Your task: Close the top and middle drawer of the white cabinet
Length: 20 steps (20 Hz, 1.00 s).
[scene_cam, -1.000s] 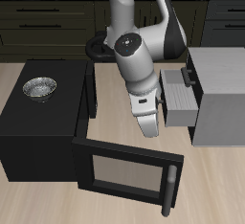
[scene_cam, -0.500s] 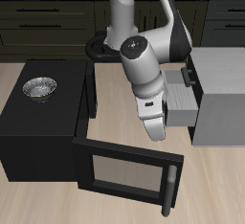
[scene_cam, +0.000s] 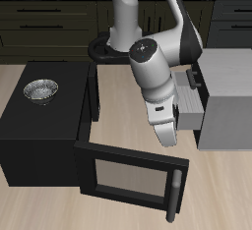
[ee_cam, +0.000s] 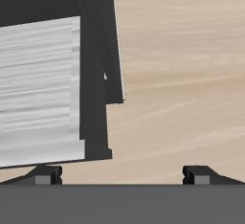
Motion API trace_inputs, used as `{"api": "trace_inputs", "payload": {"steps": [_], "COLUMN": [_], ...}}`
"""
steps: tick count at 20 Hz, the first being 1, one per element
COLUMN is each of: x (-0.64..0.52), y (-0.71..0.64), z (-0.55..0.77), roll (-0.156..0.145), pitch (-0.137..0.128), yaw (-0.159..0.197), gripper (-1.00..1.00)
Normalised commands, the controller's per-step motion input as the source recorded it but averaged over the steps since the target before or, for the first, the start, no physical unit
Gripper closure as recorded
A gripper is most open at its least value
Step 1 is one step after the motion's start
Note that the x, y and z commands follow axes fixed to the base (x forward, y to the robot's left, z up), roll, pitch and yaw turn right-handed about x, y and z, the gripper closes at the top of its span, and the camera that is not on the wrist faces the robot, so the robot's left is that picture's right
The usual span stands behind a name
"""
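Note:
The white cabinet (scene_cam: 228, 98) stands on the table beside the arm. One pale grey drawer sticks out of its front: the middle drawer; the top drawer (scene_cam: 182, 80) is shut. My gripper (scene_cam: 165, 137) hangs just in front of the middle drawer's front, pointing down, with nothing in it. In the wrist view the fingertips (ee_cam: 44, 174) stand wide apart and empty, and a pale grey drawer with dark edges (ee_cam: 43, 89) lies close beyond my gripper (ee_cam: 122, 175). The middle drawer's handle is hidden behind the arm.
A black box (scene_cam: 39, 131) with a metal bowl (scene_cam: 40, 90) on top stands across the table. Its glass-paned door (scene_cam: 128, 175) hangs open toward the table's front edge, close below my gripper. Dark counter cabinets (scene_cam: 49, 18) line the back.
The arm has swung toward the white cabinet, bringing my gripper closer to the front of the open drawer. The middle drawer has moved partway in.

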Motion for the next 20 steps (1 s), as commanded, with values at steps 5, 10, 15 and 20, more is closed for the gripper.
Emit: {"api": "trace_inputs", "payload": {"steps": [5, 10, 15, 20], "x": [0.03, 0.05, 0.04, 0.08], "y": [0.23, 0.17, 0.18, 0.20], "z": [-0.05, -0.02, -0.06, 0.00], "roll": [0.028, 0.016, 0.022, 0.022], "pitch": [-0.007, -0.004, -0.001, -0.019], "yaw": [-0.002, -0.011, -0.009, -0.007], "gripper": [-1.00, -1.00, -1.00, -1.00]}}
